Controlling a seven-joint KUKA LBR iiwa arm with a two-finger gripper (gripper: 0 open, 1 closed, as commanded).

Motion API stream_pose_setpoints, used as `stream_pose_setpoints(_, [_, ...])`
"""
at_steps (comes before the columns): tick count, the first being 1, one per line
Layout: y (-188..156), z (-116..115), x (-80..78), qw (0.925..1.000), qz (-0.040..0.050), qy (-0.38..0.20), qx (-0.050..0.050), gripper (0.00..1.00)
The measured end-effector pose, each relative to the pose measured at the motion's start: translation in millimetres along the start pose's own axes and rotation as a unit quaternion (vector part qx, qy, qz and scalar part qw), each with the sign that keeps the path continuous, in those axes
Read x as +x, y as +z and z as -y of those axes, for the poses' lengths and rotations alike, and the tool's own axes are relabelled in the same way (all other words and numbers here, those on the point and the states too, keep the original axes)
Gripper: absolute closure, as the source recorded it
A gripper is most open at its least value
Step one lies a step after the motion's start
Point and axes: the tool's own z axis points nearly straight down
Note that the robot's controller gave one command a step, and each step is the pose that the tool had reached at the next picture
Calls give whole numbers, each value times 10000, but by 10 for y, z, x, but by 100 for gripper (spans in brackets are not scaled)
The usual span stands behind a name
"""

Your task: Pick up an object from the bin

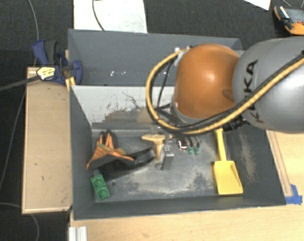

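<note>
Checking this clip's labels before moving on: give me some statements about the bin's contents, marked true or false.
1. A green block lies near the lower left corner of the bin. True.
2. The yellow scoop lies at the bin's left wall. False: it lies on the right side.
3. The gripper is over the bin's middle, right of an orange and black thing. True.
4. The green block touches the yellow scoop. False: they lie at opposite sides.

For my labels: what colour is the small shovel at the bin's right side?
The shovel is yellow; camera view.
</note>
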Motion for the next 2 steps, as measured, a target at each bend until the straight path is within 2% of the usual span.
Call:
stream_pose_setpoints(1, [-36, 7, -17, 10000, 37, 36, -5, 0])
stream_pose_setpoints(2, [1292, -230, -311, 9919, 56, -1268, -3, 0])
